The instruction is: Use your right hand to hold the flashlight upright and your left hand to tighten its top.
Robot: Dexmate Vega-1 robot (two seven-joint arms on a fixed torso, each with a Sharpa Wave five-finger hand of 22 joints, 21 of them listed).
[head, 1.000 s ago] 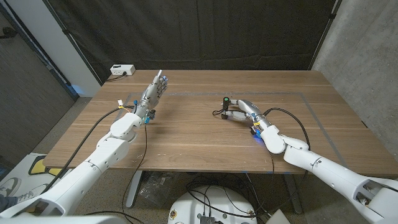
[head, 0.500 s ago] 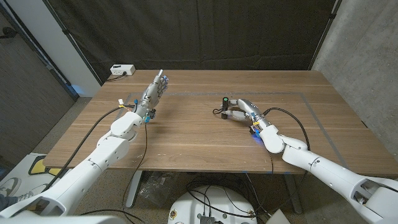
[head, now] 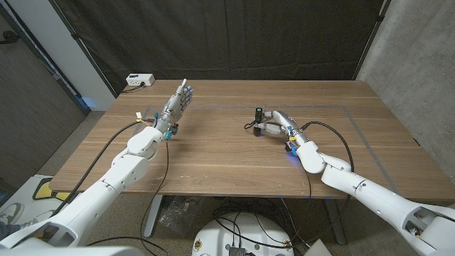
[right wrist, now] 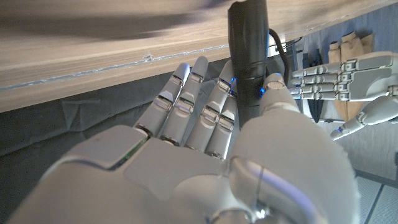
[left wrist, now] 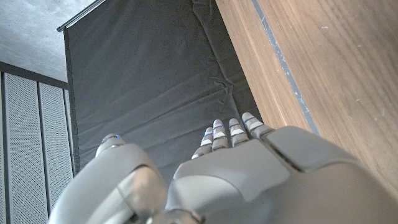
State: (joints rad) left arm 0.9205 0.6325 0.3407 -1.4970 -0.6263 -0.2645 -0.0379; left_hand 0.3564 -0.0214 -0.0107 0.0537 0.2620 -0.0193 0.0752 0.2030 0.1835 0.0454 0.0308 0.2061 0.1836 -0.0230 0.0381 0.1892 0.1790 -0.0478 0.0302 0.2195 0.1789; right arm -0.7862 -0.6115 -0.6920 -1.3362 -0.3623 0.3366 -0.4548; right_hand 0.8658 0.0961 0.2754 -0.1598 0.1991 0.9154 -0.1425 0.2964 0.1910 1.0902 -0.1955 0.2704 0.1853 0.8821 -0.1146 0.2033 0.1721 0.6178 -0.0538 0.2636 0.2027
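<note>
A small black flashlight (head: pixel 258 116) stands upright on the wooden table (head: pixel 213 153), right of its middle. My right hand (head: pixel 275 125) grips its body from the right side, thumb and fingers wrapped around it. In the right wrist view the flashlight (right wrist: pixel 247 56) sits between thumb and fingers of that hand (right wrist: pixel 205 155), and my left hand (right wrist: pixel 339 81) shows beyond it. My left hand (head: pixel 176 105) is raised over the table's left part, fingers apart and holding nothing, well away from the flashlight. The left wrist view shows its palm (left wrist: pixel 236 180) with the fingers stretched out.
A white power box (head: pixel 140 80) sits at the table's back left corner. A thin taped outline (head: pixel 341 108) marks the tabletop. Cables run along both forearms. A black curtain (head: pixel 234 35) hangs behind the table, and a concrete wall stands at the right.
My right hand has shifted slightly away from me with the flashlight, which now stands a bit straighter. My left hand has barely moved.
</note>
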